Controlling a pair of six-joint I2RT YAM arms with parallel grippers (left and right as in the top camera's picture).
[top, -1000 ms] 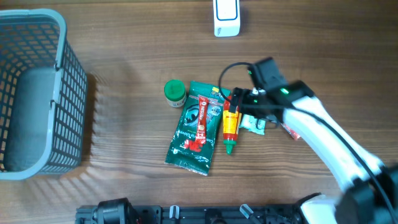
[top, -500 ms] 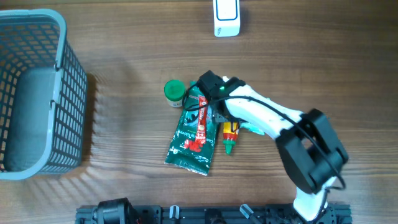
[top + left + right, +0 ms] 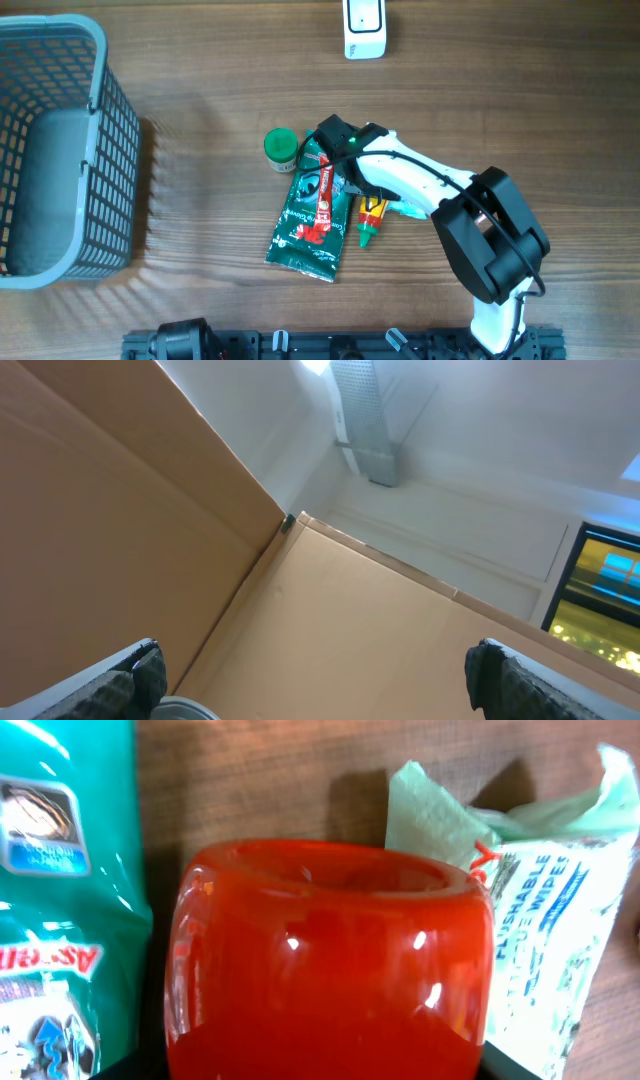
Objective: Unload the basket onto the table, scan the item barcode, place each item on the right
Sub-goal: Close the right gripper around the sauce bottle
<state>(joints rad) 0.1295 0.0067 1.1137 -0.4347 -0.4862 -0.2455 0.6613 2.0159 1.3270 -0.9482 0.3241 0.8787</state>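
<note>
Your right gripper (image 3: pixel 348 176) is at the red bottle (image 3: pixel 325 960), lying on the worktop (image 3: pixel 200 100) between pouch (image 3: pixel 305 225) and wipes (image 3: pixel 550 900); you cannot tell whether its jaws are closed on it. Left gripper (image 3: pixel 320 675) jaws stand spread.

Tabletop (image 3: pixel 200 90): wood, visible grain, matt. Basket (image 3: pixel 115 150): grey plastic mesh, dull. Green pouch (image 3: pixel 298 230): plastic film, glossy, creased. Red bottle (image 3: pixel 320 970): smooth plastic, high gloss, bright highlights. Wipes packet (image 3: pixel 548 920): crinkled film, slight sheen. Scanner (image 3: pixel 364 28): white plastic, smooth.
</note>
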